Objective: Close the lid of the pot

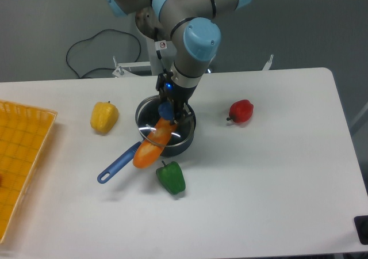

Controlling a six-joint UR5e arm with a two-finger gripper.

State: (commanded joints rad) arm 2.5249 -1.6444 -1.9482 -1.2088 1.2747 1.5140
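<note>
The dark pot (187, 133) stands at the table's middle, its long blue handle (118, 164) pointing front-left. My gripper (170, 105) comes straight down over the pot and is shut on the blue knob (165, 109) of the glass lid (179, 133). The lid hangs just above the pot's opening, slightly tilted, with its thin metal rim showing over the pot's front edge. An orange vegetable (150, 147) lies across the pot's front-left rim, half inside and half out, under the lid.
A green pepper (171, 177) lies just in front of the pot. A yellow pepper (104, 116) lies to the left and a red pepper (241, 111) to the right. An orange tray (17, 155) sits at the left edge.
</note>
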